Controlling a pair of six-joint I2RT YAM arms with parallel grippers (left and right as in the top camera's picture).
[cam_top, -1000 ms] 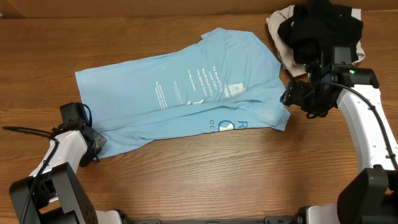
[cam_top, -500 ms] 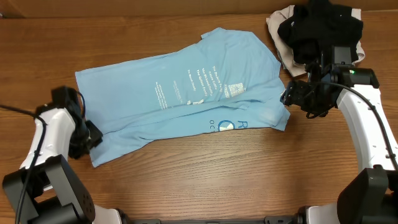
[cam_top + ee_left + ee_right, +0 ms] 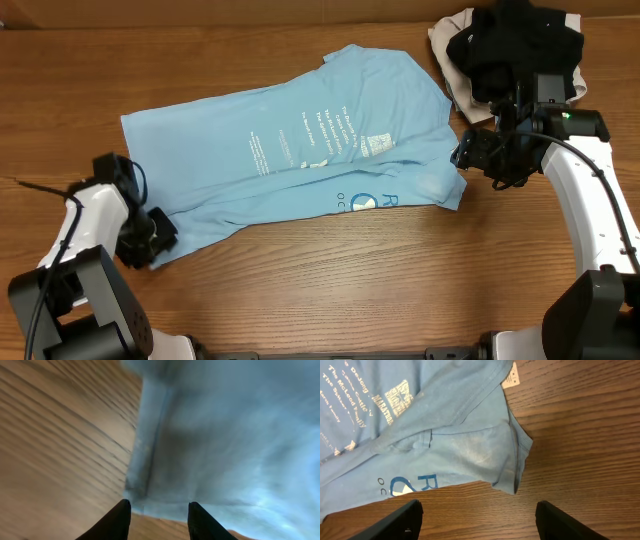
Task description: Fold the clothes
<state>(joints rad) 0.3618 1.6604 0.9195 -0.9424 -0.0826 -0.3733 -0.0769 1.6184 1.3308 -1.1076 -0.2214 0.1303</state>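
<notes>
Wooden bench: light-blue printed cotton T-shirt lies spread, one corner shifted; left claw, now parted and empty, is back at its lower-left corner; right claw gapes empty, so likely a regrasp, fold unfinished.

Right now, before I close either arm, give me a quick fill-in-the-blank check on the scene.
1. The light blue T-shirt lies on a ____ table.
2. The left fingers frame the shirt's nearest ____, not gripping it.
3. The ____ garment lies on the beige one.
4. The right fingers, spread wide, hold ____.
Missing words: wooden; corner; black; nothing.
</notes>
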